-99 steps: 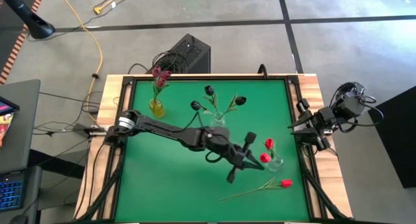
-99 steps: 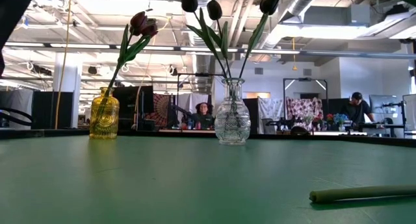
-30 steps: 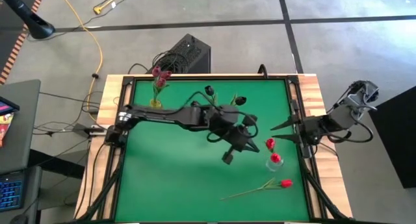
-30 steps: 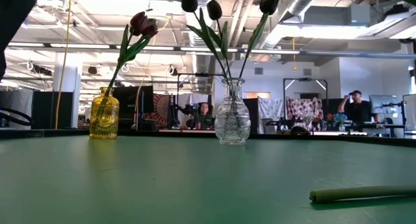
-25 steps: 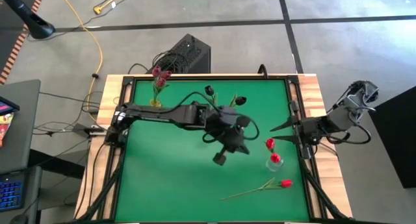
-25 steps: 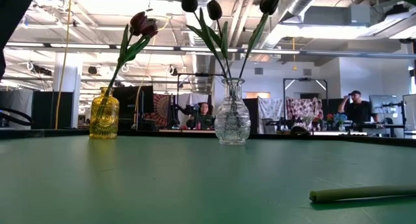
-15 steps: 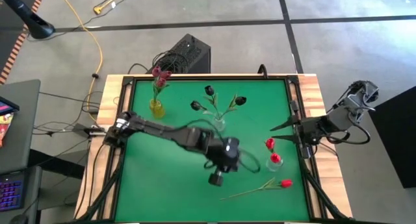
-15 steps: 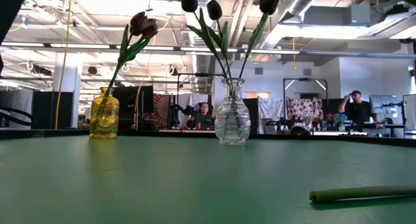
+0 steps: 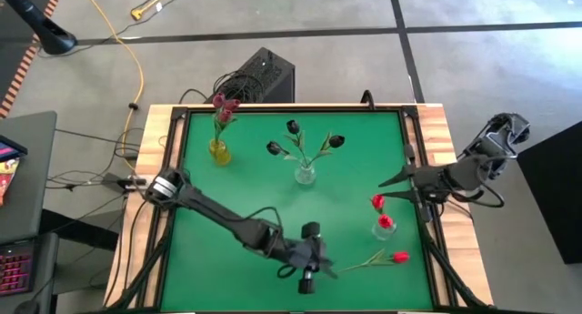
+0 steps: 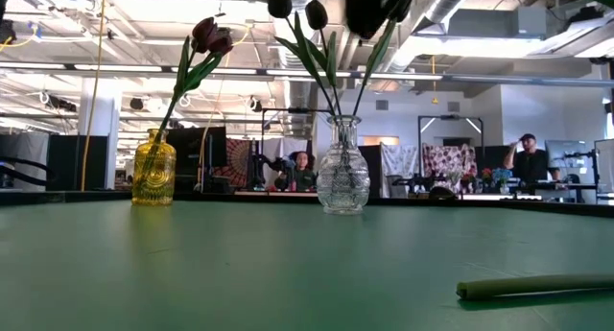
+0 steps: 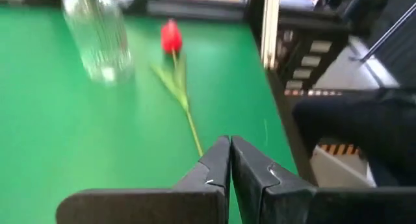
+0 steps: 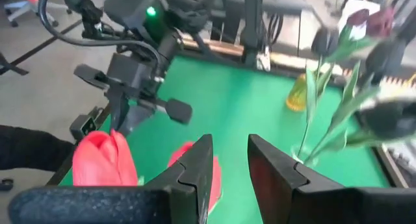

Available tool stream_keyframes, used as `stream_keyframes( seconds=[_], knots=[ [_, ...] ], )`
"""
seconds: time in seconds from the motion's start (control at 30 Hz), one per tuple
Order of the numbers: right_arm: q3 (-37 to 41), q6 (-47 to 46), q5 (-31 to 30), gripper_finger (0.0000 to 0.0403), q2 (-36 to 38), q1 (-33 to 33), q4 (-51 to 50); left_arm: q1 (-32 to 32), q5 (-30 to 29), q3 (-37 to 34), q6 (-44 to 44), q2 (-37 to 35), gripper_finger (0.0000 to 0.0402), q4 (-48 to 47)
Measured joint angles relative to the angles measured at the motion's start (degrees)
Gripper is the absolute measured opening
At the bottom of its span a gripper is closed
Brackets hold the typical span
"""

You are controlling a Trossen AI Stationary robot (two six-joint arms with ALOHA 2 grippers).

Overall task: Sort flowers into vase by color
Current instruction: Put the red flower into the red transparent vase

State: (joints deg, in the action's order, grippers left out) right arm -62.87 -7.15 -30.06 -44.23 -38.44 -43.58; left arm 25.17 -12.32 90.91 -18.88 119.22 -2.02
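left pincer [image 9: 318, 270] pressed together, empty, just beside the stem end of the last loose red tulip [image 9: 398, 257] lying flat on the table [image 9: 227, 205] near the red-flower vase [image 9: 386, 226]. risk: closed fingers shove the thin stem instead of gripping it. right pincer [image 9: 391, 179] spread, idle at the table edge.

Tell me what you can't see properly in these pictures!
- Lying red tulip, low view: only its stem end shows; the picture's right edge cuts off the head.
- Left claw, high view: its tips are blurred, so whether it touches that tulip's stem is unclear.
- Dark tulips, low view: the top edge and a dark blurred shape hide some heads.
- Red tulips, right wrist view: partly behind the right claw.
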Motion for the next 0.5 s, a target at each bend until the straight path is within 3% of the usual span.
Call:
stream_keyframes(
  seconds=[0.27,0.5],
  knots=[
    [0.0,-4.9,0.2,0.0122,0.0,-0.2,-4.7,3.9,-1.9,-6.9,-10.1,0.0,0.0,0.1],
    [0.0,-4.9,0.4,0.0122,0.0,-0.2,-4.9,5.0,1.5,-5.0,-8.4,4.9,0.0004,6.3]
  ],
)
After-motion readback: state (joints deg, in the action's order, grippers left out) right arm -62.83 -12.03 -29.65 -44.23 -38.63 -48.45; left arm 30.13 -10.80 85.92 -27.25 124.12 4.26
